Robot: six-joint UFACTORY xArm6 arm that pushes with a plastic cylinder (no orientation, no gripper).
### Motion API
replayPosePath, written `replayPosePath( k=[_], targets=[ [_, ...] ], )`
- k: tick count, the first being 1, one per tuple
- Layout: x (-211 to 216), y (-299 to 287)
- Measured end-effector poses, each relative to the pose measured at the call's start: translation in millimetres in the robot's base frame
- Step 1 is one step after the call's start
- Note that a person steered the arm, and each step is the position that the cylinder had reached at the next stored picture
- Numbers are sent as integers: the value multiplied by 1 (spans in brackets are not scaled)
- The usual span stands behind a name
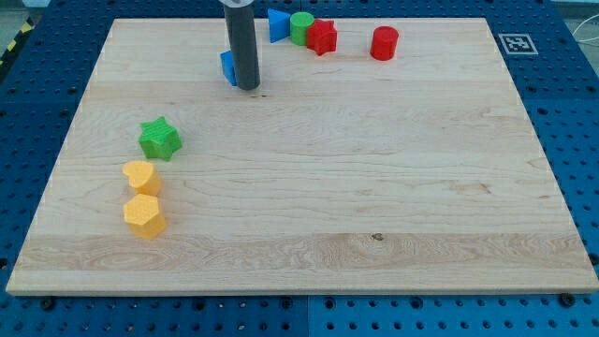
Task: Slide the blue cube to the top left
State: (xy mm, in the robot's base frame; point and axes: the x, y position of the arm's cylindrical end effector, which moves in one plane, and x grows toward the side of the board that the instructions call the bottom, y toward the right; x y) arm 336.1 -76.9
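Currently my tip [248, 88] is resting on the pale wooden board [374, 215], far side, left of centre. No claw on this rig, just a plain dark rod, so nothing is opening, closing or clamping.

Small blue cube [227, 67]: sitting against the rod's left side, mostly hidden behind it, apparently touching. It is lying near the far edge, well short of the far-left corner.

Step in hand, as I judge it: pushing the cube leftward and slightly farther away. To do it well, the contact should be staying on the cube's right face, centred, so the block is sliding and not spinning off the rod. Path toward the corner is looking free of blocks.

Others:
- blue triangular block [277, 23], green round block [301, 27] and red star-like block [321, 36] are clustering at the far edge, right of the rod.
- red cylinder [384, 43], farther right, apart.
- green star block [160, 139], left side.
- yellow heart-like block [141, 177] and yellow hexagonal block [144, 216], nearer, just below the star.
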Motion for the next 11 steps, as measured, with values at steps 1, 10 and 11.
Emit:
replayPosePath(
  k=[1, 10, 11],
  targets=[
    [-18, 5],
    [-52, -82],
    [-76, -74]
  ],
)
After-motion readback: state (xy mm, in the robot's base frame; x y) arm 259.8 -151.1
